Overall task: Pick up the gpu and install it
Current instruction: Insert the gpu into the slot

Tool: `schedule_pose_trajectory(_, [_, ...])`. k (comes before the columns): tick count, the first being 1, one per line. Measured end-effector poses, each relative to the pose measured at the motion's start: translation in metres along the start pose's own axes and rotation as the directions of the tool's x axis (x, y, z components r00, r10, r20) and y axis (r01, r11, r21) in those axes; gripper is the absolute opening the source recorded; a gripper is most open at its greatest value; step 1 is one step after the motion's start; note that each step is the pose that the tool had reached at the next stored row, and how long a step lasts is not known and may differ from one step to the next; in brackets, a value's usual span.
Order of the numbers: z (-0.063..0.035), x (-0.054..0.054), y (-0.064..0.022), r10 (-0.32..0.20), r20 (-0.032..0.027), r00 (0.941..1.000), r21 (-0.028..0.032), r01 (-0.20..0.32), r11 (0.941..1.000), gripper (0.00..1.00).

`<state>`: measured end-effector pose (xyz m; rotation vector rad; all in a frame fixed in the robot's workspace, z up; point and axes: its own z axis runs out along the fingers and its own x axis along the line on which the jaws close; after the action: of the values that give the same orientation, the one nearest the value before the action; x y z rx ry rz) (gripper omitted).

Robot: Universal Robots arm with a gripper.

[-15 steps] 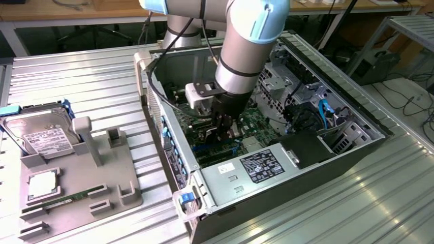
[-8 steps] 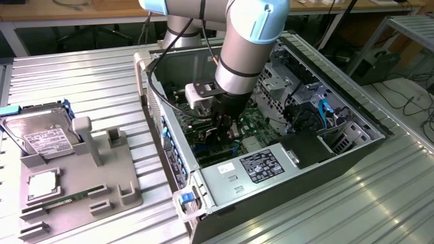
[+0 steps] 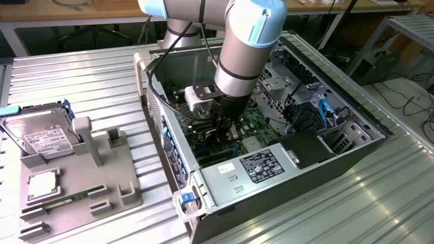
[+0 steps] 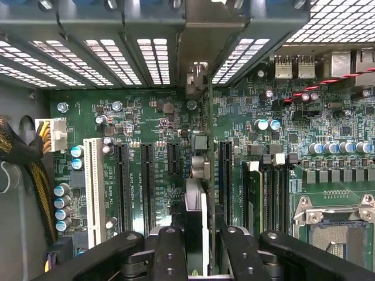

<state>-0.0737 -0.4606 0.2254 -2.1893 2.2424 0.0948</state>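
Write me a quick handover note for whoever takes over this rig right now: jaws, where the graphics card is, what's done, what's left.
Gripper: jaws shut on the graphics card, held edge-on.
Position: arm is down inside the open computer case, card over the motherboard, lined up with the expansion slots and its bracket at the rear slot openings.
Done: card picked up and brought into the case.
Left: seating cannot be confirmed; the card is not yet released. Hard drive sits on the grey tray outside.

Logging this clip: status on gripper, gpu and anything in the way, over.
Gripper inside the open PC case, shut on the gpu. Card edge-on, upright over the motherboard slots, bracket at the rear slot opening. Seating cannot tell. Nothing seen blocking.
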Motion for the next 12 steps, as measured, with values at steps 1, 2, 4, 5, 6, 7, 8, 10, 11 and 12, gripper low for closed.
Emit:
schedule_pose_trajectory(1, [0.0000, 0.000, 0.0000, 0.000, 0.0000, 1.0000, 0.0000, 0.000, 1.0000, 0.28])
schedule_pose_trajectory(2, [0.0000, 0.000, 0.0002, 0.000, -0.0001, 1.0000, 0.0002, 0.000, 1.0000, 0.28])
schedule_pose_trajectory(4, [0.0009, 0.000, 0.0001, 0.000, 0.0019, 1.0000, 0.0009, 0.000, 1.0000, 0.29])
schedule_pose_trajectory(5, [0.0003, 0.000, 0.0002, 0.000, 0.0007, 1.0000, 0.0009, 0.000, 1.0000, 0.29])
schedule_pose_trajectory(6, [-0.0006, 0.000, 0.0002, 0.000, -0.0004, 1.0000, 0.0006, 0.000, 1.0000, 0.35])
schedule_pose_trajectory(7, [-0.0019, 0.000, 0.0003, 0.000, 0.0000, 1.0000, 0.0015, 0.000, 1.0000, 0.35])
schedule_pose_trajectory(8, [-0.0077, -0.001, 0.0005, 0.000, 0.0002, 1.0000, 0.0041, 0.000, 1.0000, 0.35])
schedule_pose_trajectory(10, [-0.0209, -0.002, 0.0010, 0.000, 0.0002, 1.0000, 0.0079, 0.000, 1.0000, 0.35])
schedule_pose_trajectory(11, [-0.0265, -0.002, 0.0012, 0.000, 0.0001, 1.0000, 0.0089, 0.000, 1.0000, 0.35])
schedule_pose_trajectory(12, [-0.0330, -0.002, 0.0015, 0.000, 0.0003, 1.0000, 0.0097, 0.000, 1.0000, 0.35])
